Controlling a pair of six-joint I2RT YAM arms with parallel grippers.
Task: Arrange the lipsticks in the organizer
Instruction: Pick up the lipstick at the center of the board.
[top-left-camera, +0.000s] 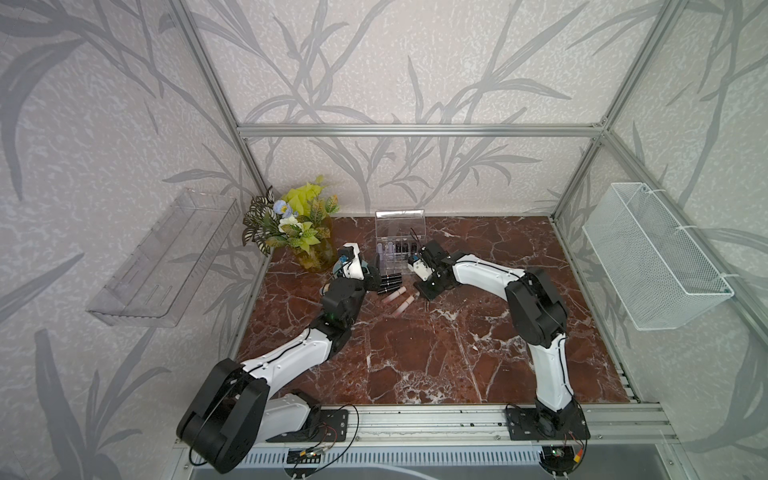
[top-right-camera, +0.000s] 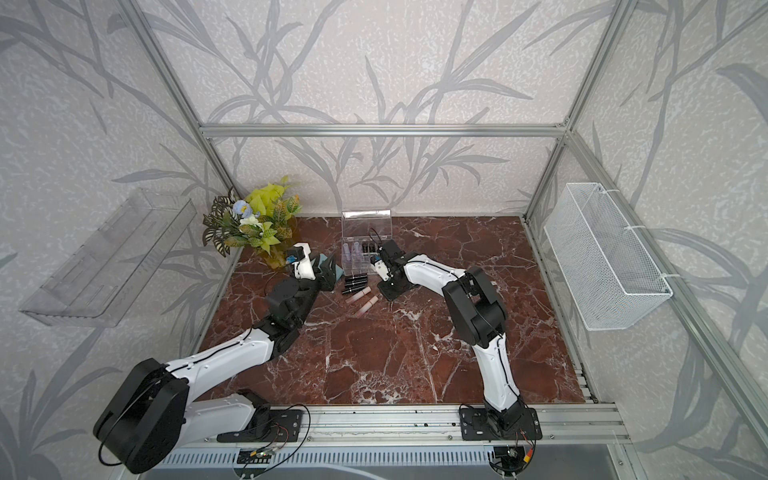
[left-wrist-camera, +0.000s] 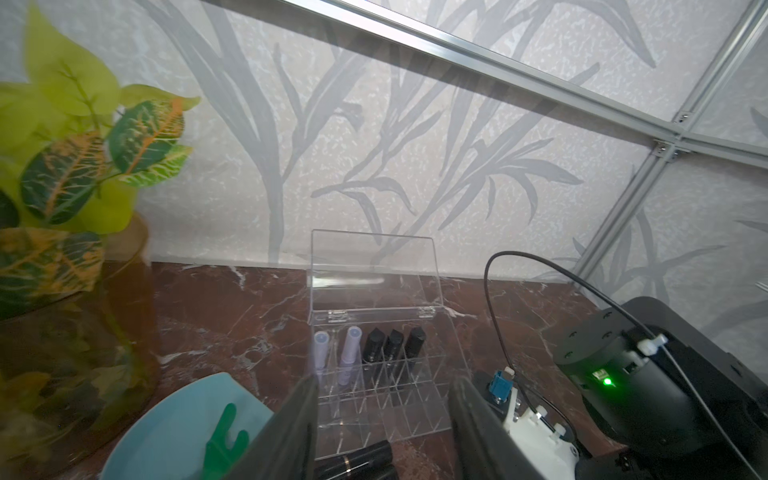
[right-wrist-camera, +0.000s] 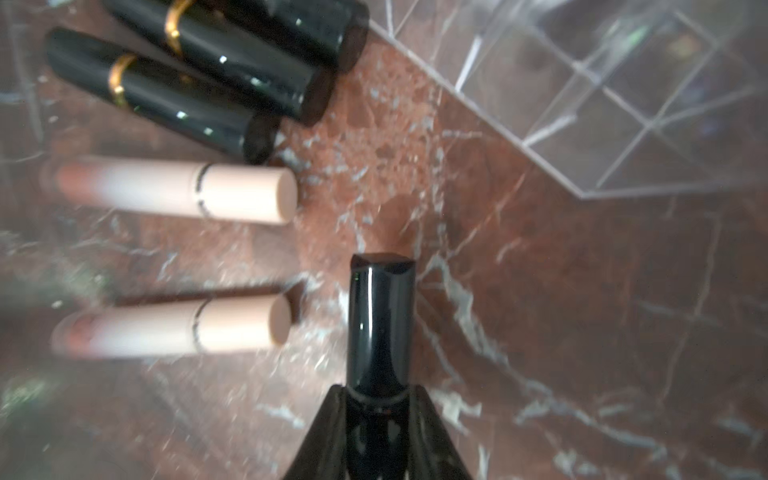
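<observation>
Gripping black lipstick (right-wrist-camera: 380, 316) (right fingers (right-wrist-camera: 434, 440))

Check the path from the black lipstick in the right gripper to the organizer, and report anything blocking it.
Nothing visible blocks it. The right gripper holds the black lipstick near the organizer. Only bare marble tabletop lies between them, and the lid stands open.

The left arm (top-left-camera: 286, 361) and right arm (top-left-camera: 548, 365) reach forward with elbows bent, the left gripper (left-wrist-camera: 385, 380) with jaws apart, the right gripper (right-wrist-camera: 380, 392) pinched on a black lipstick (right-wrist-camera: 380, 316) jutting ahead of its fingertips
</observation>
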